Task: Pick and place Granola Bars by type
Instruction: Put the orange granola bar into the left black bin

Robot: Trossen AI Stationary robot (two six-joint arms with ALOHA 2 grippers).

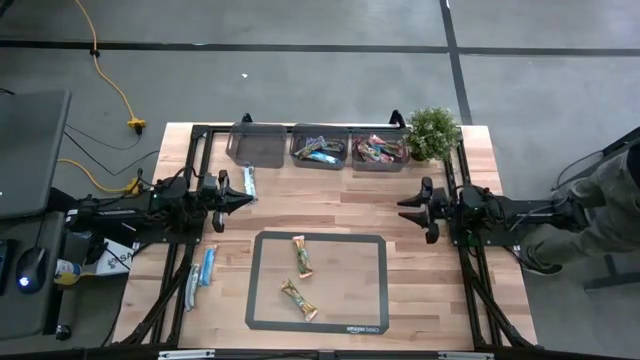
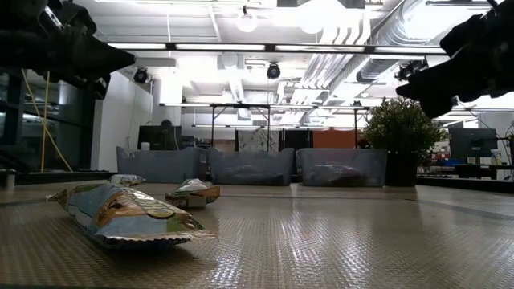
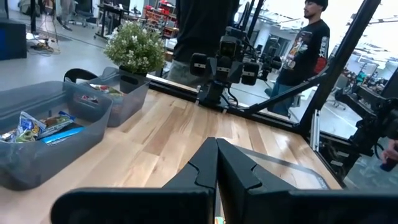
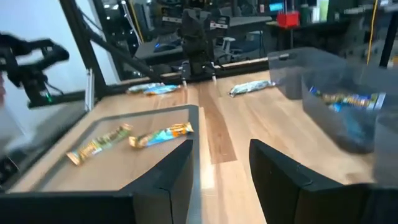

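Grey concrete floor (image 1: 300, 90), yellow cable (image 1: 112, 85), bright ceiling lights (image 2: 241, 46), exposed ducts (image 2: 385, 48)

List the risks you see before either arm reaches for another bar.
The two bars on the mat lie close together, so a grab could nudge the other. The plant stands right beside the end bin, where the open right gripper might clip it.

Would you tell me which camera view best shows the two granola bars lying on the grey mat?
The high view: both granola bars lie unobstructed on the mat. The low view shows them edge-on, the right wrist view blurred, the left wrist view not at all.
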